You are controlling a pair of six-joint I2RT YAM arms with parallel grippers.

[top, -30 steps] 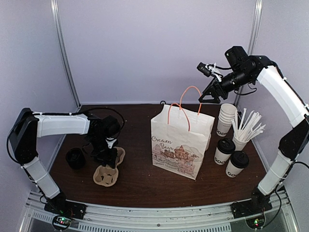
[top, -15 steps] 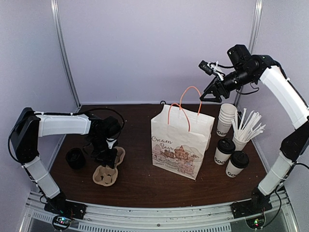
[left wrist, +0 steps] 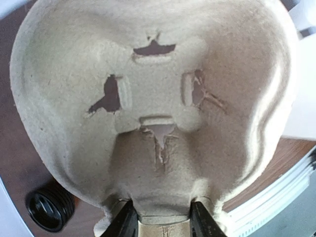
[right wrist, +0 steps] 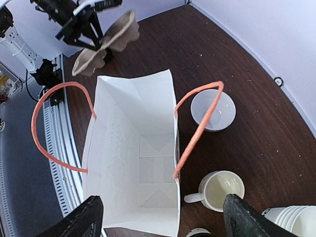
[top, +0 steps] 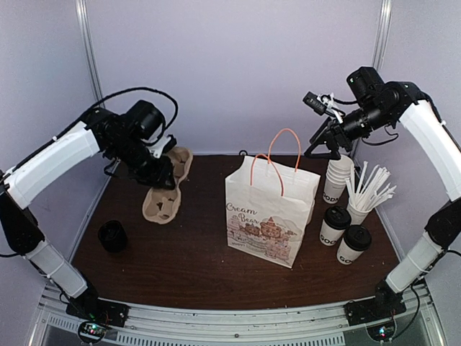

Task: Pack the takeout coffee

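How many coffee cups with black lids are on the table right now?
2. One lidded cup stands just right of the paper bag; the other sits beside it, nearer the front edge. More could be hidden behind the bag.

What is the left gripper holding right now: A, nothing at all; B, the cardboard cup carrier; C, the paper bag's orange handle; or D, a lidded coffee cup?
B: in the left wrist view the left gripper has its fingers closed on the narrow middle of the cardboard cup carrier, which hangs in the air.

Bright, even light with soft shadows; left wrist close-up slightly blurred.
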